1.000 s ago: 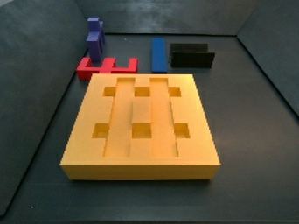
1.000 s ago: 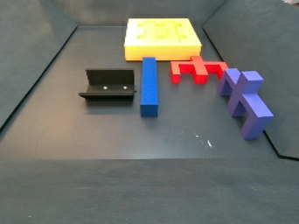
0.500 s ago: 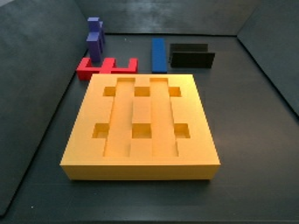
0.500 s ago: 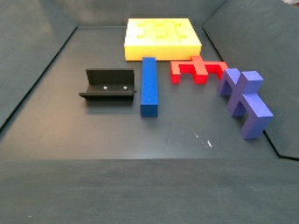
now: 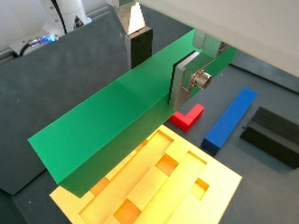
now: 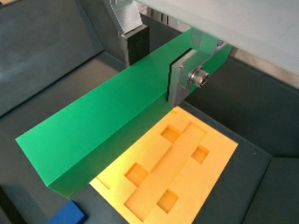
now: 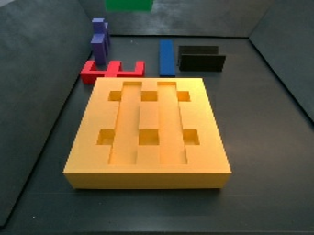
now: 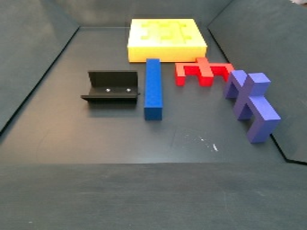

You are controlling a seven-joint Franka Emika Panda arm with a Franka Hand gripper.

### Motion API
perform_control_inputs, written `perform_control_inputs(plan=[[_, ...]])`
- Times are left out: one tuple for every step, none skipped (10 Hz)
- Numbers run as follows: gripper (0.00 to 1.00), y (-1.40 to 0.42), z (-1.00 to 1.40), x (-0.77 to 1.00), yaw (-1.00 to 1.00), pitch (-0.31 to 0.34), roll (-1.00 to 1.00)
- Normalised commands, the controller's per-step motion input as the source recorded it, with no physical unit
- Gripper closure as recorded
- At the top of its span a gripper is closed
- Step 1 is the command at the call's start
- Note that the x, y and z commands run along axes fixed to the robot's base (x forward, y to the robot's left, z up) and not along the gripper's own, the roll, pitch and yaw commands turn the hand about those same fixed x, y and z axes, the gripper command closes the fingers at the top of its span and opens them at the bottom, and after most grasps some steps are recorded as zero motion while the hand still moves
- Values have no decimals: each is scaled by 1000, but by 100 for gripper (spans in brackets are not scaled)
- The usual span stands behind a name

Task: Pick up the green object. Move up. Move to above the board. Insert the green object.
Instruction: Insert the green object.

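Currently: gripper (image 5: 162, 54) clenched on green object (image 5: 117, 118), held high above board (image 6: 176, 162), with red piece (image 5: 184, 115) and blue bar (image 5: 229, 120) toward its 12 o'clock end; risk judged: bar angled across grooves, jamming on insertion.

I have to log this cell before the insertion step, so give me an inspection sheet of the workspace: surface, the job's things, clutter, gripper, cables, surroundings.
Surface: dark floor, bare in front.
Green object: held in the air over the board, tilted in both wrist views; a sliver shows at the upper edge in a side view.
Board: flat, recesses unfilled.
Clutter: blue bar, red E-shaped piece, purple piece, fixture, all apart from the board.
Gripper: shut on the green object, above the board.
Cables: a black one seen at the robot base in a wrist view.
Surroundings: dark walls.
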Motion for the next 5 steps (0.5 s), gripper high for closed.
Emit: perform_control_inputs(plan=[[100,0,-889,-429,0,43,-129],[100,-3,-889,-369,51,9,-127],[100,-120,-769,-217,160,0,-169],[100,-171,-771,0,306,0,-150],[100,-286,-937,117,46,-161,10]])
